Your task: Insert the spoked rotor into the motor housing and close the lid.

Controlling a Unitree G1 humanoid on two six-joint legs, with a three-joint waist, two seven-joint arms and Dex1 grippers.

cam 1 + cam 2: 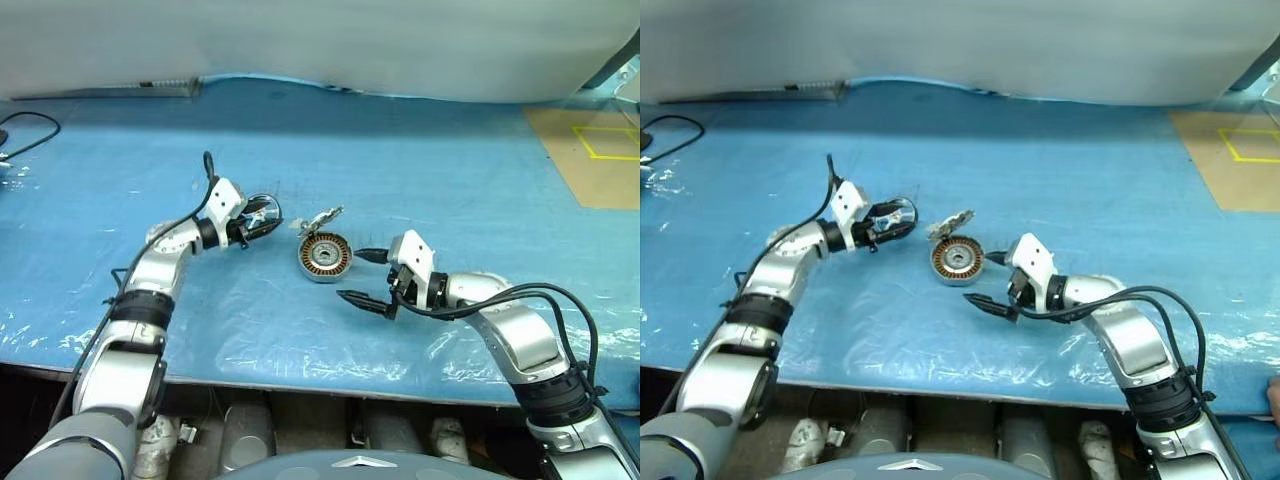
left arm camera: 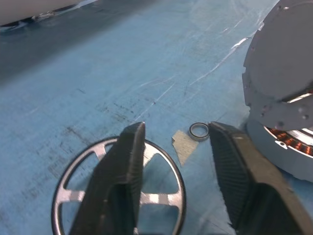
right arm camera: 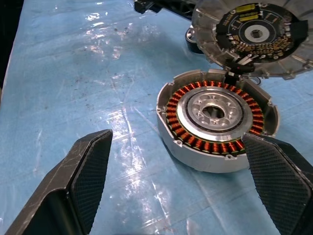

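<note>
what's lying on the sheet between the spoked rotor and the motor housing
In the left wrist view, a small loose washer and a pale scrap lie on the blue sheet between the spoked rotor and the motor housing.

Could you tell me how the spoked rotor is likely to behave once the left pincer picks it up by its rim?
The spoked rotor looks like thin rigid metal, so it should stay stiff, not flex. With open gaps between its spokes, it is probably light for its width. One finger of the left pincer hangs above the rotor; the smooth rim may slip or swivel in a narrow grip.
</note>
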